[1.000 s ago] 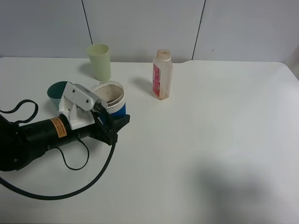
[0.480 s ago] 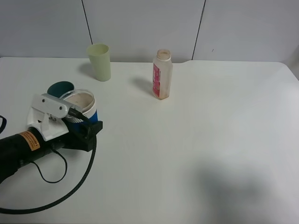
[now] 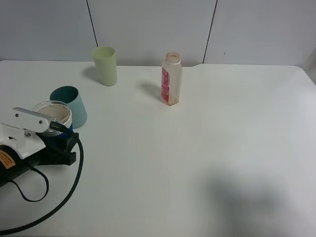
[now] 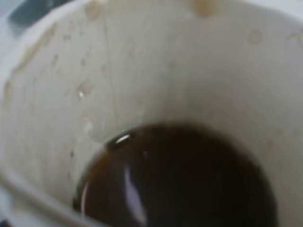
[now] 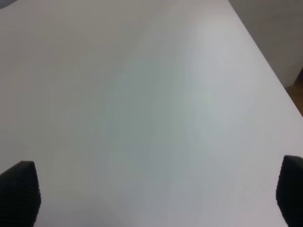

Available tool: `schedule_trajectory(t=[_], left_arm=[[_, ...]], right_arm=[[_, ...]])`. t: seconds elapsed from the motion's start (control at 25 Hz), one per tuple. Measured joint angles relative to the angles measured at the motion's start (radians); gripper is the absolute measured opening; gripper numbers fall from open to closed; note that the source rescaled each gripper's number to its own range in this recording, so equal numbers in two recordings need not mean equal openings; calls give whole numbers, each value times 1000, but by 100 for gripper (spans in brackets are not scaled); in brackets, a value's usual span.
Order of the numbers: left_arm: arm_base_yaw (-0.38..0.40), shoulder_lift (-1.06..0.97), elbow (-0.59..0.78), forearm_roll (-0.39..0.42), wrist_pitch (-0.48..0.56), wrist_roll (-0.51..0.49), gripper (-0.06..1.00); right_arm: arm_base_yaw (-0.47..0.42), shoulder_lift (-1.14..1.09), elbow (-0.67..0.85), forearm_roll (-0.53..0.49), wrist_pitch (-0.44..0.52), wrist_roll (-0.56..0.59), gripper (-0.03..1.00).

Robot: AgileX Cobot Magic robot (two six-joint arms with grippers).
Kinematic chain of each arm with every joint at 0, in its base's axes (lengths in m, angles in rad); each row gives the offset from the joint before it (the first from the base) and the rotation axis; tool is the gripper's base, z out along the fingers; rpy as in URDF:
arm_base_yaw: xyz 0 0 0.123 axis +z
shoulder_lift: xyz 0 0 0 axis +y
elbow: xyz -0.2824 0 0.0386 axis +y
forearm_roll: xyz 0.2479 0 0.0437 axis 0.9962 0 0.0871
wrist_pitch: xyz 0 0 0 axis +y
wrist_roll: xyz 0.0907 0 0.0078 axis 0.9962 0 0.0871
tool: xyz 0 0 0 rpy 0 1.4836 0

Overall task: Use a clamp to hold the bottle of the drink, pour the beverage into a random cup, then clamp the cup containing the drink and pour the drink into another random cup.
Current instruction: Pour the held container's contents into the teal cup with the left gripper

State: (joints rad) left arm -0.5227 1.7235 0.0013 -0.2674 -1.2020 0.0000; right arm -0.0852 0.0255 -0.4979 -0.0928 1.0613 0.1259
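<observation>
My left gripper (image 3: 58, 139) is shut on a white cup with a blue band (image 3: 51, 112), upright at the table's left front. The left wrist view looks straight into this cup (image 4: 142, 71); dark brown drink (image 4: 180, 189) fills its bottom. A teal cup (image 3: 70, 104) stands just behind and right of it, close or touching. A pale green cup (image 3: 105, 65) stands at the back left. The drink bottle (image 3: 171, 79), with a red label and no cap, stands upright at the back middle. My right gripper (image 5: 154, 191) is open over bare table; it is out of the exterior high view.
The white table (image 3: 222, 148) runs to a grey panelled wall at the back. My left arm's black cable (image 3: 69, 190) loops over the table's front left. The table's right edge (image 5: 265, 61) shows in the right wrist view.
My left gripper has carried the white cup leftward and toward the table's front. The teal cup, partly covered before, now stands mostly in view. Bottle and green cup have not moved.
</observation>
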Motion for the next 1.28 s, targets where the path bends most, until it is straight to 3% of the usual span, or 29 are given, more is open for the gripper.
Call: schedule_trajectory(t=[0.92, 1.28], left_arm=[[0, -14, 0, -289, 1, 50, 1], [0, -97, 0, -356, 0, 89, 1]], right_arm=[[0, 0, 0, 0, 0, 0, 100], [0, 0, 0, 0, 0, 0, 100]])
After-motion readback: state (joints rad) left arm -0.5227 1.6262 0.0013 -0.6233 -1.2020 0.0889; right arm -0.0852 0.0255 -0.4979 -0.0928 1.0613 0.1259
